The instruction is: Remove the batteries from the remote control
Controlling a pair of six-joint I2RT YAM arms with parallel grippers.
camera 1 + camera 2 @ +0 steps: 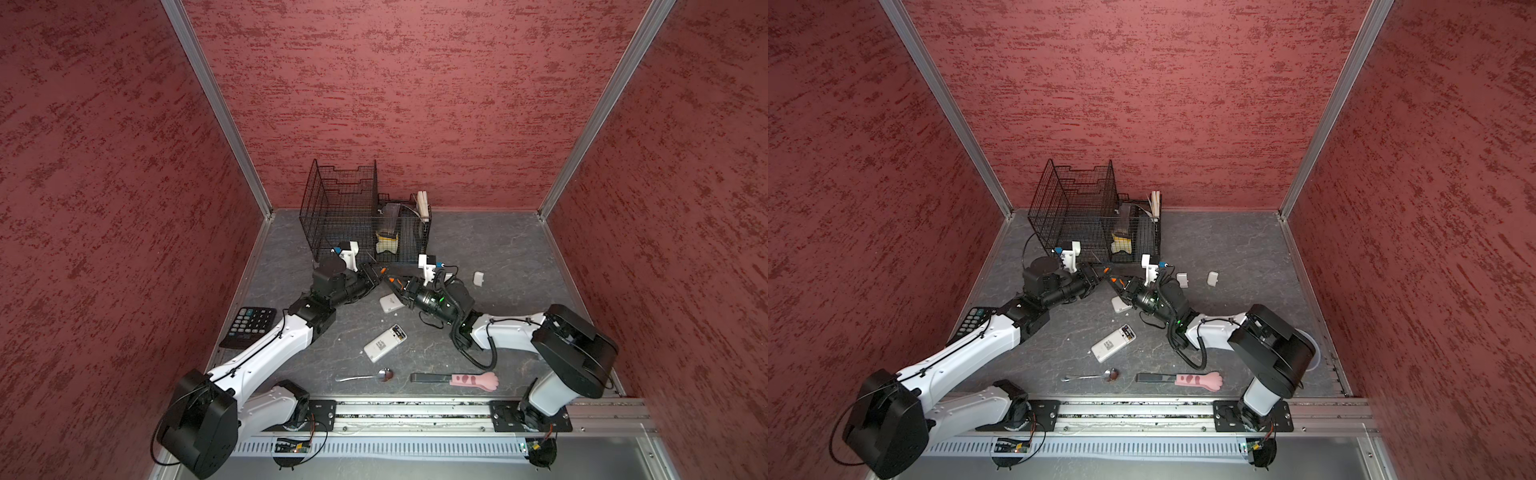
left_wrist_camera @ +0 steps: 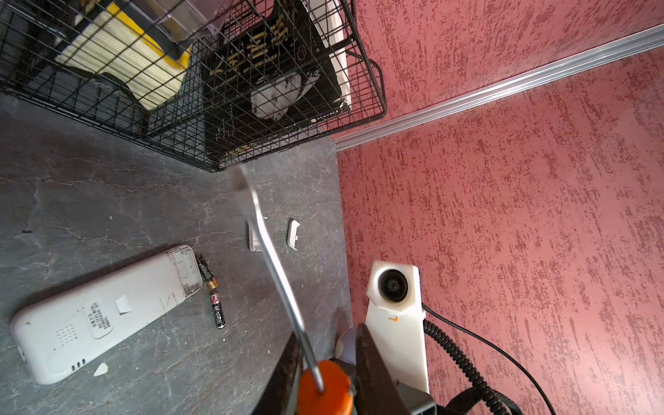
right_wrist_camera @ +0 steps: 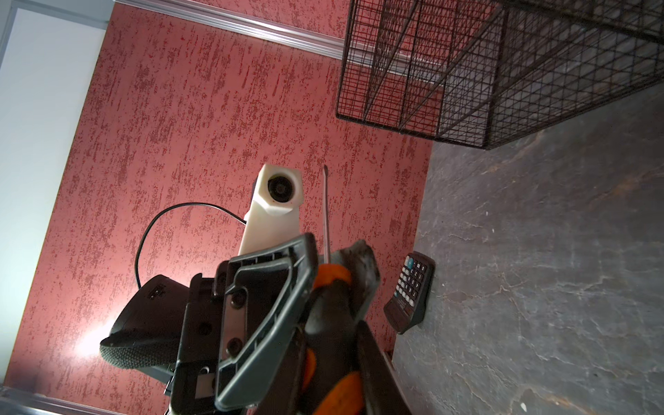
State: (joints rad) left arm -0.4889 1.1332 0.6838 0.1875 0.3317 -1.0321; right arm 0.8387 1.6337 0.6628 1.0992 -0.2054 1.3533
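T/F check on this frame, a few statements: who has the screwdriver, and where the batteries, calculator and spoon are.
1. Both end effectors grip the screwdriver. True: the left end effector clamps at the orange collar and the right end effector holds the handle.
2. Two batteries lie on the table beside the open compartment of a remote. True, as the left wrist view shows.
3. The calculator sits inside the wire basket. False: it lies on the table by the left arm, outside the basket.
4. The right end effector holds the spoon. False: the spoon lies free near the front of the table.
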